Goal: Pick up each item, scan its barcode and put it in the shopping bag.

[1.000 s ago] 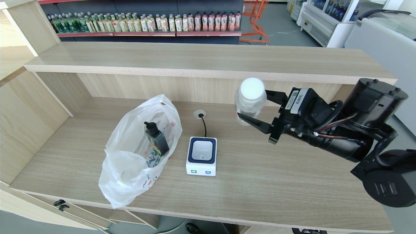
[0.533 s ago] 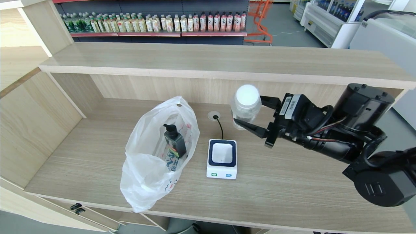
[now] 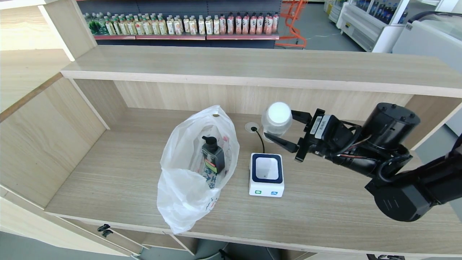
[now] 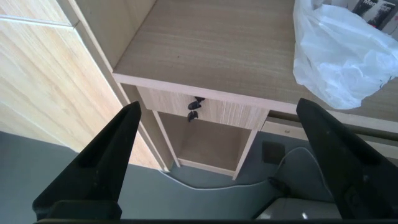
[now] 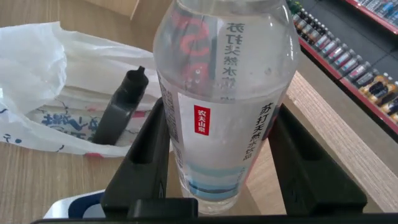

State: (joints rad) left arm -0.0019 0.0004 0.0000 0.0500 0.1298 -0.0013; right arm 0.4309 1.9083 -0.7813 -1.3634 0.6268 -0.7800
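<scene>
A clear water bottle [image 3: 277,121] with a white cap hangs over the counter just behind the white barcode scanner [image 3: 266,174]. My right gripper [image 3: 279,124] is shut on it from the right. In the right wrist view the bottle [image 5: 224,93] stands upright between the gripper [image 5: 224,165] fingers, with the scanner [image 5: 74,208] at the corner. A white plastic shopping bag [image 3: 196,166] stands open left of the scanner, with a dark pump bottle [image 3: 213,156] inside. My left gripper [image 4: 217,168] is open, above the counter's front edge near the bag [image 4: 348,56].
The scanner's cable runs back to a round grommet [image 3: 251,126] in the counter [image 3: 325,202]. A raised wooden ledge [image 3: 252,68] walls the back, and a side panel [image 3: 43,141] closes the left. Drawer handles [image 4: 194,109] sit under the front edge.
The head camera has shifted, sliding the whole scene to the right. Relative to the scanner, my right gripper has carried the bottle leftward, closer to it.
</scene>
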